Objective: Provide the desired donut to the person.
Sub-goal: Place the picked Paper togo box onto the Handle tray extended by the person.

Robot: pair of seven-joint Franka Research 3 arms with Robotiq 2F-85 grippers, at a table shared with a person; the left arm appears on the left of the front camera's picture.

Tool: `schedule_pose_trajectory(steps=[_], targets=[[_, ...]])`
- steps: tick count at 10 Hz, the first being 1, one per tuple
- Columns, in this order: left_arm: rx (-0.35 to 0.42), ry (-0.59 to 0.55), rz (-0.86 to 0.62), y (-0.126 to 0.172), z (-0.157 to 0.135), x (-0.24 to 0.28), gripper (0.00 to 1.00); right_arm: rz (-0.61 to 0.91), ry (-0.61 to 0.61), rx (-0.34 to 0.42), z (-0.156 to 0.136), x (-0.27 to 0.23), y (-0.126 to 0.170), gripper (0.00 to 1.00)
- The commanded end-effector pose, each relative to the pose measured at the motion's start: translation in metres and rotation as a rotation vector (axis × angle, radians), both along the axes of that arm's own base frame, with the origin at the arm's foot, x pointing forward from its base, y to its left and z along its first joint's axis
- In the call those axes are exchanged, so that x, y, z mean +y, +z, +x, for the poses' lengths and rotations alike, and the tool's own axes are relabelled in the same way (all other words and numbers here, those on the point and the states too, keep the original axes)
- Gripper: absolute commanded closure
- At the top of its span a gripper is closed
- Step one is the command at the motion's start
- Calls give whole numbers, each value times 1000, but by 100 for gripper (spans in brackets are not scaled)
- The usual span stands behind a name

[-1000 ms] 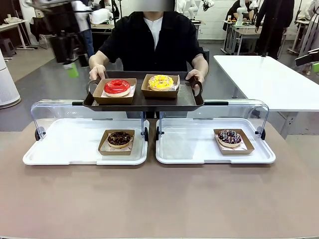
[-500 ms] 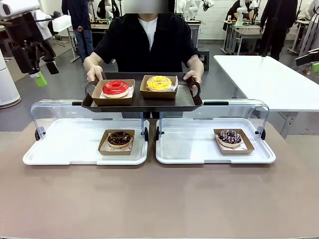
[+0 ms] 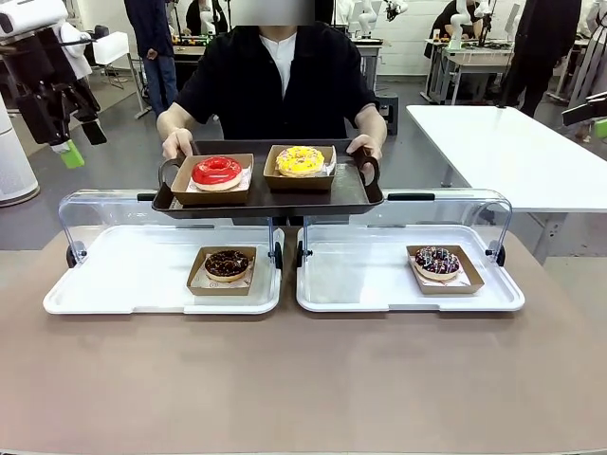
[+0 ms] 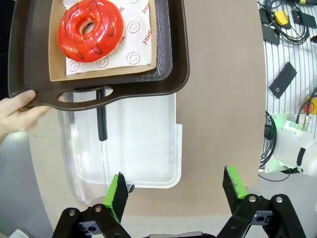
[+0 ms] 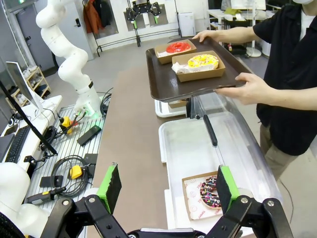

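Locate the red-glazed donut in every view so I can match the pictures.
Front view: red donut left of centre, in the left box on the brown tray.
Left wrist view: top left, in its box on the tray.
Right wrist view: top centre, far box.
Shared landmark: the brown tray the person holds.

tray (image 3: 268, 194) overhanging open display lids (image 3: 171, 207)

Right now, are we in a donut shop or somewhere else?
Probably a robot lab set up like a donut counter: a white robot arm, cables by the table, and donuts in clear-lidded trays.
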State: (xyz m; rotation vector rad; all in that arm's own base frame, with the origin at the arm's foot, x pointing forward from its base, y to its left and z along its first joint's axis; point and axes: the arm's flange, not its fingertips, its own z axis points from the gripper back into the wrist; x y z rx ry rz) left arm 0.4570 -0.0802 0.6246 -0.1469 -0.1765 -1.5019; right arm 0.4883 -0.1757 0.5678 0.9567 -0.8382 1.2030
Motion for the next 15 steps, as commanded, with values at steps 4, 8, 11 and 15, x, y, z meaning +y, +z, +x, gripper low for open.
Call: schedule_pose_trajectory(steps=[4, 8, 11, 15], targets=[[33, -22, -152, 3, 14, 14, 0, 2, 1, 1, 0, 0, -1, 0], [141, -77, -651, -9, 56, 118, 0, 2, 1, 1, 0, 0, -1, 0], [90, -81, -805, -26, 48, 188, 0, 2, 1, 1, 0, 0, -1, 0], [-95, 37, -773, -49, -4, 261, 0, 2, 1, 1, 0, 0, -1, 0]])
